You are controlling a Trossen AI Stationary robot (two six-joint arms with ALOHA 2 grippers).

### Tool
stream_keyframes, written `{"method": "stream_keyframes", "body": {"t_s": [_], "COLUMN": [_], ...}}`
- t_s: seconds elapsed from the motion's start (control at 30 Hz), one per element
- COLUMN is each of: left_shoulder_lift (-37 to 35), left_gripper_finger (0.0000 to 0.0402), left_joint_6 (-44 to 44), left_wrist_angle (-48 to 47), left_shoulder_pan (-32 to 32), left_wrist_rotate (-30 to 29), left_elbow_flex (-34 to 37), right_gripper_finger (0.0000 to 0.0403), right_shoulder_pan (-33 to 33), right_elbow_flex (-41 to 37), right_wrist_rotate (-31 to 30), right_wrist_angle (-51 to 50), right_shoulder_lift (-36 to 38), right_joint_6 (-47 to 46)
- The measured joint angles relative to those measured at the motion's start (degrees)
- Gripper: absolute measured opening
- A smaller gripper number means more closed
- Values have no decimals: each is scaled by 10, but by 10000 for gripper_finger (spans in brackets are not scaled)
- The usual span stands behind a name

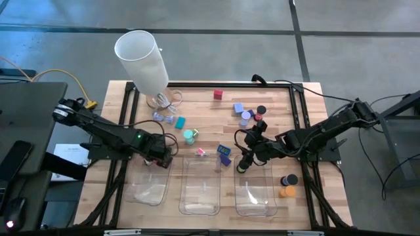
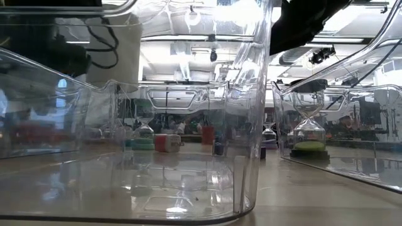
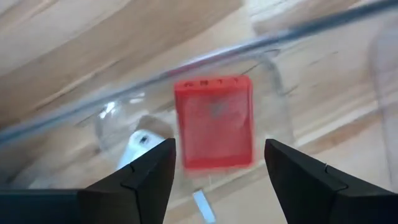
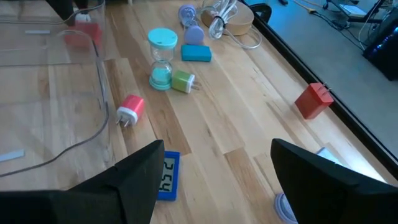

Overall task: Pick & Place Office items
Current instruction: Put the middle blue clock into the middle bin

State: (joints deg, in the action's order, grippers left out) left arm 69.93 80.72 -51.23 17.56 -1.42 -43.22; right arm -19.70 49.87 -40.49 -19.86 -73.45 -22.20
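Between the parted fingers of the left gripper point(image 3: 214, 177), a red block point(image 3: 214, 122) is seen beyond the tips, blurred and apparently loose of both pads, just inside the far edge of the leftmost clear tray point(image 1: 149, 190). Whether it is already resting on the tray floor cannot be told. The fingers are spread with nothing clamped. The block is judged light, stiff and smooth-faced, so a hold across two flat opposite sides would suit it; a corner hold would likely let it twist out.

The right gripper point(image 4: 214, 180) is held with its fingers wide apart and empty. Ahead of its tips lie a small blue digital clock point(image 4: 166, 176), a pink plug-like piece point(image 4: 130, 110), a teal sand timer point(image 4: 161, 59) with a green piece point(image 4: 183, 81) touching it, and a red cube point(image 4: 313, 101) near the black table rail point(image 4: 323, 65).

Bare wood is left ahead of the right fingers for an approach, though the middle tray wall point(image 4: 102, 81) stands close beside one finger and the rail limits travel on the other side.
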Motion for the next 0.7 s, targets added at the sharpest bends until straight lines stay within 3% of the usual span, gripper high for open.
{"method": "stream_keyframes", "body": {"t_s": [0.43, 0.7], "left_shoulder_lift": [-7, -76], "left_gripper_finger": [241, 242], "left_joint_6": [-42, -29], "left_wrist_angle": [7, 6], "left_shoulder_pan": [-3, 12], "left_wrist_rotate": [-15, -45], "left_elbow_flex": [-1, -2], "right_gripper_finger": [284, 284], "right_shoulder_pan": [0, 32], "right_elbow_flex": [0, 24], "right_wrist_rotate": [5, 96], "right_wrist_angle": [30, 40], "right_shoulder_lift": [0, 0], "right_joint_6": [54, 103]}}
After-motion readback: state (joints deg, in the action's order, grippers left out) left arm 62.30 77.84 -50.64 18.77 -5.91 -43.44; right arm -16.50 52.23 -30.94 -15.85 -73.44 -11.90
